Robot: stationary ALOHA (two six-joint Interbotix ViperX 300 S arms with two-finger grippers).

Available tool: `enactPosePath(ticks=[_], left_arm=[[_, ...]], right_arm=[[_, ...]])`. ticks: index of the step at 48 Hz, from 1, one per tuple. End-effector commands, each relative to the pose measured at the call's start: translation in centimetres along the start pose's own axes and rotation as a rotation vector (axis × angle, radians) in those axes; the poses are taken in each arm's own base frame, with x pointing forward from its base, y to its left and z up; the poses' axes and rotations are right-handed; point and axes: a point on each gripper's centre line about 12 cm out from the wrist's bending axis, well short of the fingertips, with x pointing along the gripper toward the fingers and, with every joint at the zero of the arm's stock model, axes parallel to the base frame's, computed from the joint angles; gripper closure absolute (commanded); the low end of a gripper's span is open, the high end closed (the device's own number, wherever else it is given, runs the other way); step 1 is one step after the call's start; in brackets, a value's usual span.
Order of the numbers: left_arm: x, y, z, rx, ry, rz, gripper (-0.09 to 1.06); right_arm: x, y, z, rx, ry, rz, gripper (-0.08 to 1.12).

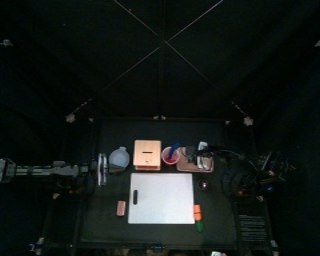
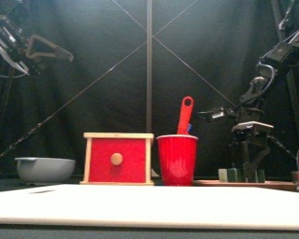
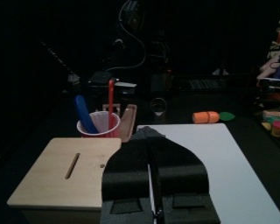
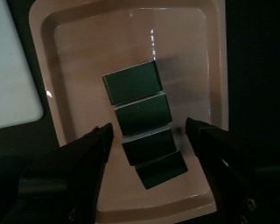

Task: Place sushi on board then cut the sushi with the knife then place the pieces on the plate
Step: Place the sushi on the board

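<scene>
While the sushi roll (image 4: 140, 109) lies on the pink tray (image 4: 73, 52), the right pincer (image 4: 149, 131) hangs wide over it.
Top view: tray at 1 o'clock of the white board (image 1: 163, 198); left arm (image 1: 43, 170) at 9 o'clock. Front view: red cup (image 2: 177, 161) beside wooden box (image 2: 119, 159). Left wrist view: left pincer (image 3: 149, 136) narrow, jaws together. Right wrist view: jaws flank the roll, untouching.

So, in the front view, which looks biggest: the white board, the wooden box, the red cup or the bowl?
1. White cutting board, though it lies nearest the camera.
2. Wooden box with red drawer front.
3. Red cup and blue-grey bowl: near alike, cup taller, bowl wider.
</scene>
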Motion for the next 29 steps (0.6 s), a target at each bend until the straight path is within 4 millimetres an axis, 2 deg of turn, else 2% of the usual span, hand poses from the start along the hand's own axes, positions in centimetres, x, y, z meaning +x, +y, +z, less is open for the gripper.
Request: enactPosePath(ticks=[1,15,19,29], left_arm=[[0.2,0.1,0.4,-0.004,-0.006,0.003,0.99],[0.2,0.1,0.3,-0.011,0.003,0.006,0.99],[0.2,0.1,0.2,-0.014,0.005,0.007,0.99],[0.2,0.1,0.3,-0.016,0.003,0.007,0.99]], right_arm=[[-0.1,-0.5,0.6,0.005,-0.028,-0.02,0.13],[0.5,-0.3,0.2,0.009,0.001,-0.002,0.39],[0.2,-0.3,0.3,0.014,0.0,0.002,0.41],[-2.4,0.0,1.2,0.053,-0.04,0.025,0.41]])
